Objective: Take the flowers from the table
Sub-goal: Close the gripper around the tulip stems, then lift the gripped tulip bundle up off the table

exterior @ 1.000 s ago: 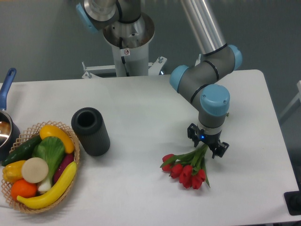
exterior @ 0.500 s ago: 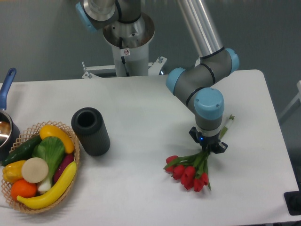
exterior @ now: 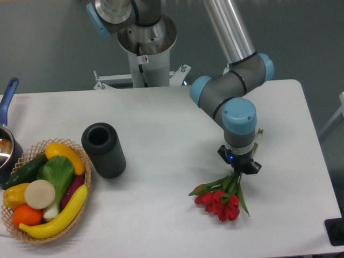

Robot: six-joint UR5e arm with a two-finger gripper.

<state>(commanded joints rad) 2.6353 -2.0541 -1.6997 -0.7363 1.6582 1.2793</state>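
The flowers [exterior: 219, 198], a small bunch of red tulips with green stems and leaves, hang with their heads down and to the left at the right of the white table [exterior: 161, 123]. My gripper [exterior: 239, 167] points down over the stems and is shut on them, just above the red heads. A bit of pale stem end shows behind the wrist. I cannot tell whether the tulip heads still touch the tabletop.
A black ribbed cylinder [exterior: 103, 150] lies left of centre. A wicker basket [exterior: 44, 191] of colourful vegetables sits at the front left, with a blue-handled pot [exterior: 6, 134] behind it. The robot base [exterior: 144, 48] stands at the back edge. A dark object [exterior: 336, 232] is at the front right corner.
The gripper closed on the stems. The tulip heads have bunched together and shifted slightly right and down, and the stem ends have swung in behind the wrist.
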